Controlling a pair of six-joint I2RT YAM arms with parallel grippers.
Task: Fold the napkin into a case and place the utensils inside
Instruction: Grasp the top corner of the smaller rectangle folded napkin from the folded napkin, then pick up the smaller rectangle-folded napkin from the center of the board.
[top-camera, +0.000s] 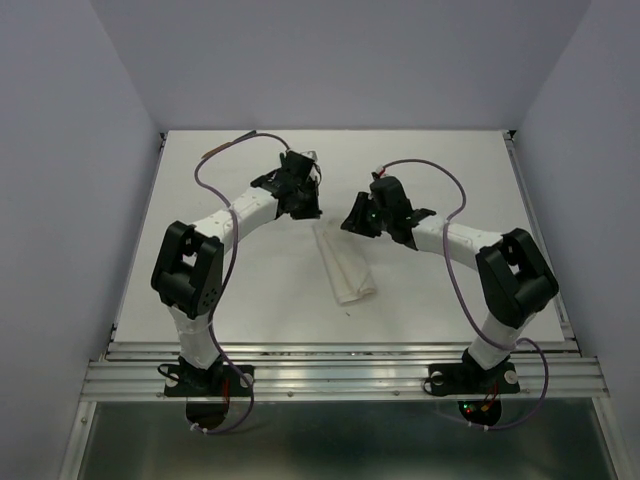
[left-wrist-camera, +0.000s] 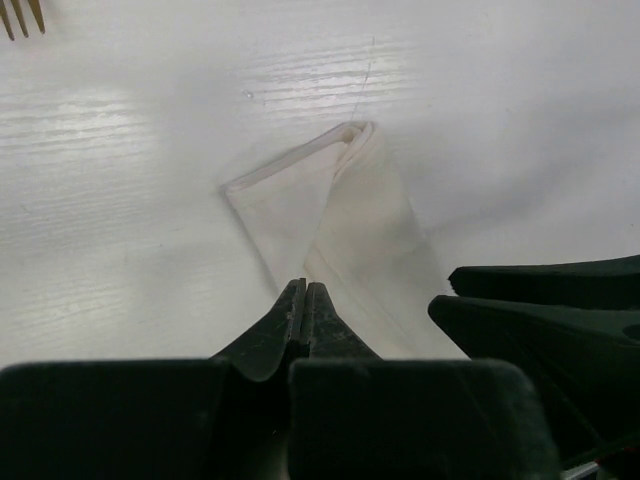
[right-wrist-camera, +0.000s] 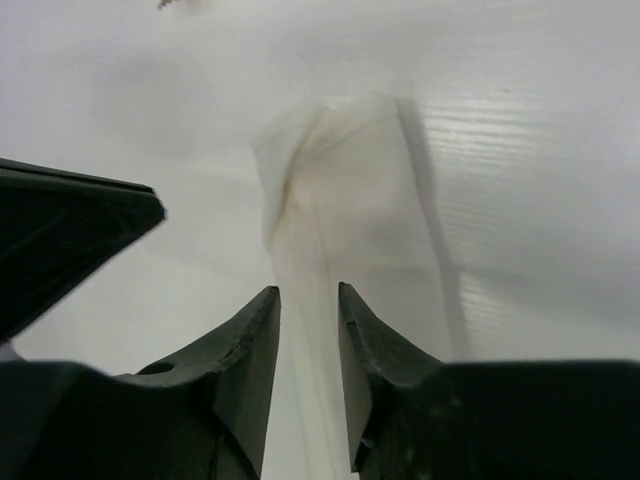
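Note:
The napkin is folded into a narrow, long white case (top-camera: 345, 265) that lies at the table's middle, running from far left to near right. It also shows in the left wrist view (left-wrist-camera: 350, 220) and in the right wrist view (right-wrist-camera: 350, 200). My left gripper (top-camera: 306, 210) hovers at the case's far end, its jaws shut and empty (left-wrist-camera: 304, 286). My right gripper (top-camera: 354, 224) hovers just right of that end, its jaws a little apart over the cloth (right-wrist-camera: 308, 292), holding nothing. Brown fork tines (left-wrist-camera: 20, 15) show at the top left corner of the left wrist view. Another utensil shows at the table's far left.
The white table (top-camera: 240, 290) has a metal rail along its near edge (top-camera: 340, 370). Grey walls stand on three sides. Purple cables (top-camera: 215, 160) loop off both arms. The two grippers are close together; each shows in the other's wrist view.

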